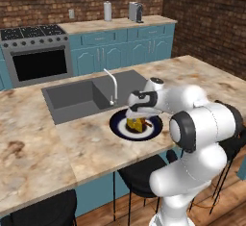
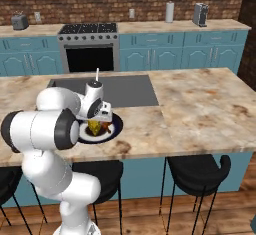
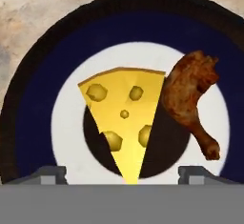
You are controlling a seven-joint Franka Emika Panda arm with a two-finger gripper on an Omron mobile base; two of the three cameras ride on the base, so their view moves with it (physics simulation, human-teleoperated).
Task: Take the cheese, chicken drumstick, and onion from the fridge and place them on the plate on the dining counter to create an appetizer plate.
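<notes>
Hand view, looking straight down: the cheese (image 3: 125,123), a yellow wedge pocked with round holes, lies flat on the plate (image 3: 40,94) with its narrow tip toward the bottom of that view and its broad rind edge opposite. The chicken drumstick (image 3: 190,104), brown and rough-skinned, lies just beside the cheese, its meaty end touching the wedge's upper corner; its long axis runs diagonally, with the thin bone end angled away from the wedge. The fingers (image 3: 123,175) stand wide apart, one tip on each side of the wedge tip, gripping nothing.

Base views add the setting. The plate (image 1: 117,124), round, dark blue with a white ring, sits on the marbled beige tabletop (image 1: 33,148), near its front edge, just in front of the grey sink (image 1: 72,100) and its faucet (image 1: 113,83). The hand (image 2: 100,111) hangs directly over the plate (image 2: 116,124); the cheese (image 2: 93,127) shows below it, and the drumstick (image 2: 106,126) is only a small brown sliver.
</notes>
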